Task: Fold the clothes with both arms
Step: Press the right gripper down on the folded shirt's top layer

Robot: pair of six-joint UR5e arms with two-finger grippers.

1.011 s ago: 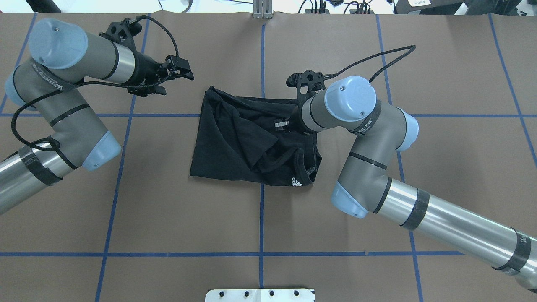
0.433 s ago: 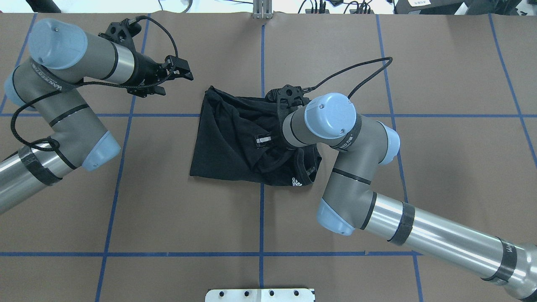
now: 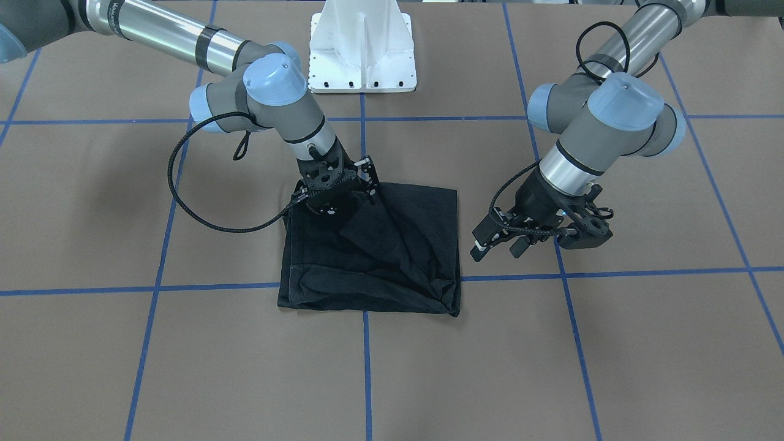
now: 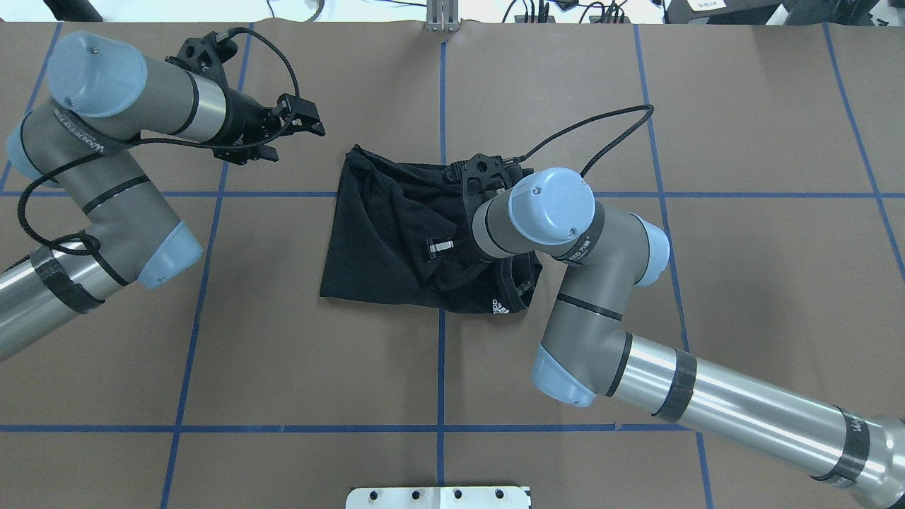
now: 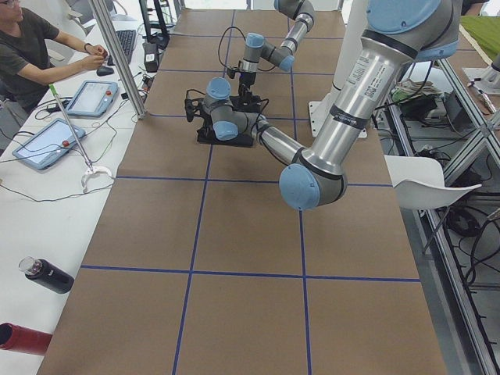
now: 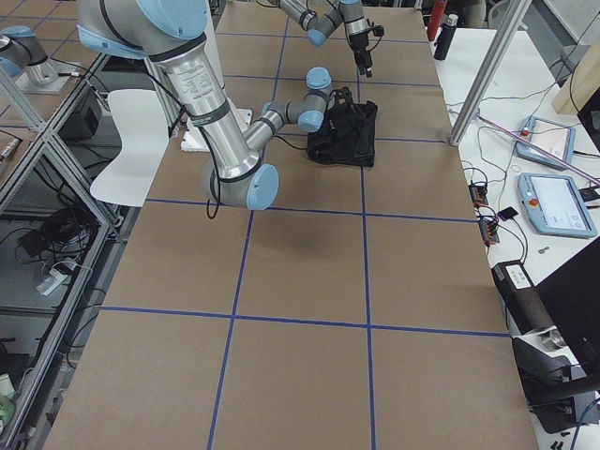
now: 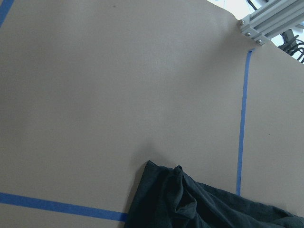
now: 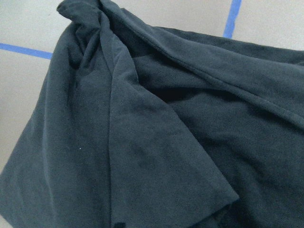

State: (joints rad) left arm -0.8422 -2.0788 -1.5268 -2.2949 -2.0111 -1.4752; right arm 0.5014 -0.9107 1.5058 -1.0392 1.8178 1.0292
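Rumpled black short-sleeved T-shirt [image 4: 382, 240], folded into a rough rectangle with its white collar logo [image 4: 500, 306] showing, lies at the centre of the brown blue-gridded table [image 4: 283, 367]. The black two-finger right gripper [image 3: 370, 187] is closing on a raised flap of the shirt. The matching left gripper [image 3: 496, 251] hangs beside it, jaws apart.

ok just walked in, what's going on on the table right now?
Shirt folding, partway through. A black T-shirt lies part-folded and rumpled in the middle of the table. The right pincer is down on a loose flap near the shirt's middle; whether it has actually pinched the cloth isn't clear. The left pincer hangs open and empty beside the shirt, not touching it.
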